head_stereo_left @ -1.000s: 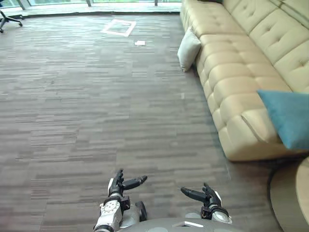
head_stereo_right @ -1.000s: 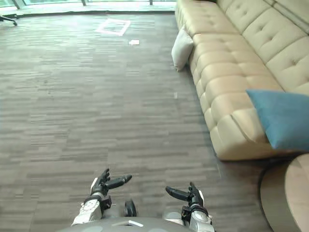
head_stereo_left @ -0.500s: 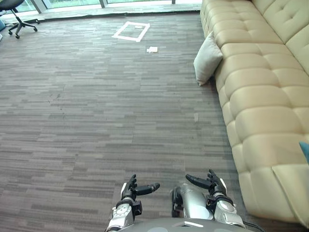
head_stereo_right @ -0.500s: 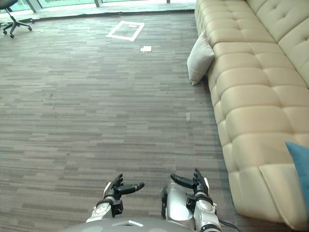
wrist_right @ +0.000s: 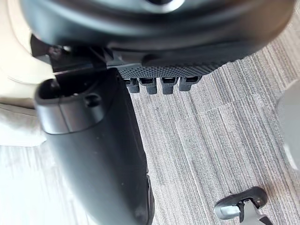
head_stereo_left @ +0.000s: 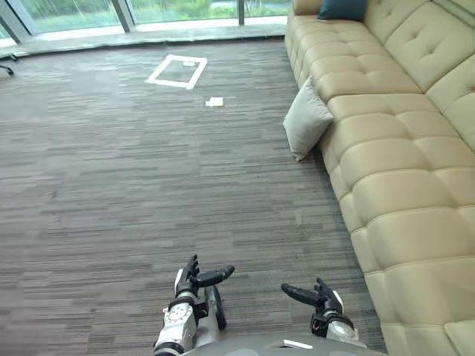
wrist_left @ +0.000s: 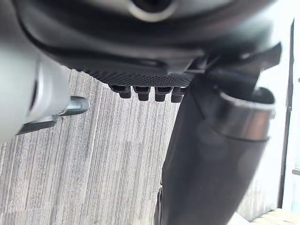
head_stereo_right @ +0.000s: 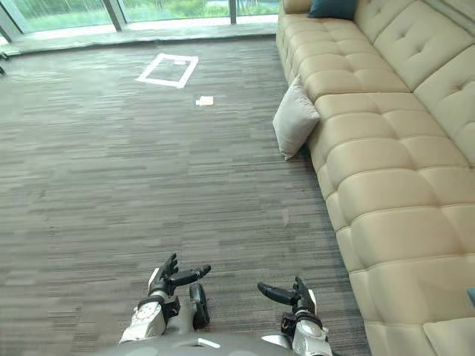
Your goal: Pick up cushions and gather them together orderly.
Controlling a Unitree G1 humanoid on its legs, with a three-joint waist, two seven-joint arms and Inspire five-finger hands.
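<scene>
The pale cushion (head_stereo_left: 306, 126) leans against the sofa (head_stereo_left: 401, 148) at one o'clock, on the floor (head_stereo_left: 133, 185). The left hand (head_stereo_left: 194, 280) and right hand (head_stereo_left: 318, 299) hold nothing, fingers wide. It is best to walk close first, then clasp it from both sides.

striped carpet (head_stereo_left: 111, 185), beige sofa (head_stereo_left: 401, 170), apparently windows (head_stereo_left: 185, 9)

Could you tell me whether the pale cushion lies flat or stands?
Standing: the cushion rests on edge on the floor against the sofa.

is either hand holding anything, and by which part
Nothing held: left hand and right hand are both open; the pale cushion leans on the sofa.
</scene>
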